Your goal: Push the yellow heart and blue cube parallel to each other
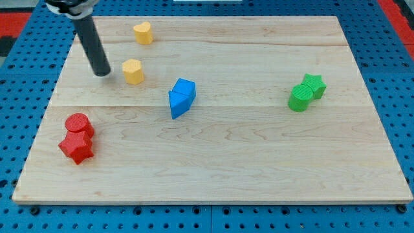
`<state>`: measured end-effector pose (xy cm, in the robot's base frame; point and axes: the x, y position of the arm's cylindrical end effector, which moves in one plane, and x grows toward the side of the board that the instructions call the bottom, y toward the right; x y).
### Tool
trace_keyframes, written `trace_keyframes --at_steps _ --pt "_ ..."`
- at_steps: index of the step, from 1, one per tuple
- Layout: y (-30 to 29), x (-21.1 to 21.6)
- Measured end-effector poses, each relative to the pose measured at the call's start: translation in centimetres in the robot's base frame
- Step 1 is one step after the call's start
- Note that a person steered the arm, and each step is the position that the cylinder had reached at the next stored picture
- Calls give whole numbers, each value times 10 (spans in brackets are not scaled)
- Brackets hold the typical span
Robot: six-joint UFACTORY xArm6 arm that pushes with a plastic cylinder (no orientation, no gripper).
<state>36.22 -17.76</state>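
My tip (103, 73) sits just left of a yellow block (133, 71); blue blocks (181, 98) lie further right; no gripper here.

A pale wooden board (259, 162) made of long planks fills most of the view, its grain running left to right. Around the board on every side lies a blue perforated surface (394, 84) (its holes set in a regular grid). Beyond the board's upper corners, red patches (14, 19) show at the view's top. Light falls evenly, with soft shadows.
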Motion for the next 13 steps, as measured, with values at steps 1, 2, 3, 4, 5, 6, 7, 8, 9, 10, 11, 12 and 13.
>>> trace_keyframes --at_steps 1,2,3,4,5,6,7,8,9,10,11,12,13 --pt "78 -7" --pt "37 -12" --pt "-4 -53" --pt "0 -106" --pt "-33 -116" --pt "60 -118" --pt "98 -107" --pt "175 -95" --pt "191 -55" --pt "180 18" --pt "164 48" --pt "100 52" --pt "93 69"
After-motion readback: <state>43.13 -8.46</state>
